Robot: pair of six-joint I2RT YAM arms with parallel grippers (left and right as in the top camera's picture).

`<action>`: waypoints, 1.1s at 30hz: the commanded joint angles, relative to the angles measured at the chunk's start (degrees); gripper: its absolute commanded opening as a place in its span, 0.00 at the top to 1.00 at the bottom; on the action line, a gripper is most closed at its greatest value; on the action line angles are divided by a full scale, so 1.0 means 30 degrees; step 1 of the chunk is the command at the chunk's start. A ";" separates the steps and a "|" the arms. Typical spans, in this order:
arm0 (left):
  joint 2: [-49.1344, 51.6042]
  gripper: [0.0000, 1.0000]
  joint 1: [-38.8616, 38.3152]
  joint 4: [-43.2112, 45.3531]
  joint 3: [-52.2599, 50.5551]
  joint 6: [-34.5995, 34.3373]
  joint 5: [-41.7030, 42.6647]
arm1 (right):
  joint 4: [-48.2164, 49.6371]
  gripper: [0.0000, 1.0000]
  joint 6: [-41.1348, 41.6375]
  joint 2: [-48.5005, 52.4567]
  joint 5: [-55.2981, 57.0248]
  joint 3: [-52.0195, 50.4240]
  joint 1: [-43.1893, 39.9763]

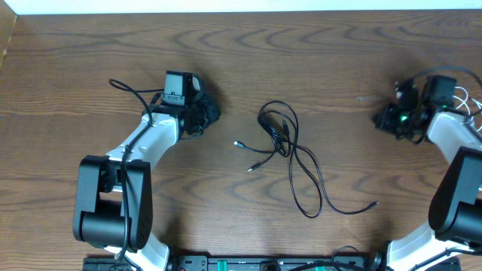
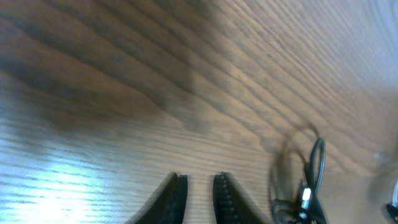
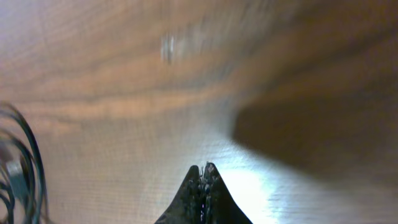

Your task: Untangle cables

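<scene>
Overhead gives me the cables (image 1: 285,135) as one loose tangle near the middle of the table (image 1: 90,53); there is a tight bunch of small loops at the top, with wider black loops trailing off toward 5 o'clock; one long tail ends in a small plug (image 1: 374,203) at about 4 o'clock from the bunch; two short ends with pale tips (image 1: 237,143) stick out toward 8 o'clock; at this size I can't tell a white cord from the black one; my left gripper (image 1: 209,113) sits at 9 o'clock of the tangle, near it but apart; my right gripper (image 1: 385,119) is at 3 o'clock, well apart from the cords; neither touches a cable. Left wrist view: the left fingers (image 2: 177,198) stand a little apart with bare wood in the gap and nothing held; a blurred dark loop with a bright tip lies at about 4 o'clock in the frame, just beside them. Right wrist view: the right fingers (image 3: 198,193) are pressed together tip to tip, gripping nothing; dark cable loops show at the 8 o'clock edge; a dark shadow (image 3: 311,124) lies on the wood at 2 o'clock.
</scene>
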 commanded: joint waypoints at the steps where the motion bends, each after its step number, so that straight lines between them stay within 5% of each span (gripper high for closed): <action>1: 0.0044 0.64 -0.0466 0.0153 0.0044 -0.0036 -0.0109 | -0.0022 0.93 0.1362 0.0102 -0.0255 -0.1209 0.0707; 8: 0.0044 0.47 -0.1596 0.0350 0.0044 -0.0044 -0.0109 | 0.2033 0.99 0.5610 0.0102 -0.0255 -0.3985 0.2106; 10: 0.0044 0.31 -0.1938 0.0503 0.0044 -0.0051 -0.0029 | 0.2812 0.99 0.6557 0.0102 -0.0240 -0.4809 0.2535; 11: 0.0044 0.08 -0.2157 0.0729 0.0044 -0.0066 0.0146 | 0.3599 0.99 0.6608 0.0102 -0.0240 -0.5435 0.2856; 12: 0.0044 0.01 -0.2339 0.0933 0.0044 -0.0146 0.0401 | 0.4175 0.99 0.6608 0.0102 -0.0233 -0.5843 0.3067; 17: 0.0044 0.00 -0.3315 0.1596 0.0044 -0.0335 0.2441 | 0.8597 0.99 0.8408 0.0102 -0.0240 -0.8116 0.4422; 23: 0.0044 0.00 -0.4575 0.1770 0.0044 -0.0328 0.2448 | 0.9107 0.95 0.8451 0.0102 -0.0138 -0.8247 0.4641; 25: 0.0044 0.06 -0.4889 0.1763 0.0044 -0.0328 0.2412 | 0.9114 0.94 0.8451 0.0102 -0.0095 -0.8247 0.4634; 27: 0.0044 0.22 -0.5180 0.1778 0.0044 -0.0321 0.2382 | 0.9107 0.95 0.8451 0.0102 -0.0102 -0.8247 0.4626; 31: 0.0044 0.70 -0.5435 0.1727 0.0044 -0.0313 0.1792 | 0.9122 0.95 0.8451 0.0102 -0.0102 -0.8247 0.4626; 33: 0.0044 0.74 -0.5428 0.1690 0.0044 0.0095 0.1588 | 0.9122 0.97 0.8451 0.0102 -0.0102 -0.8247 0.4626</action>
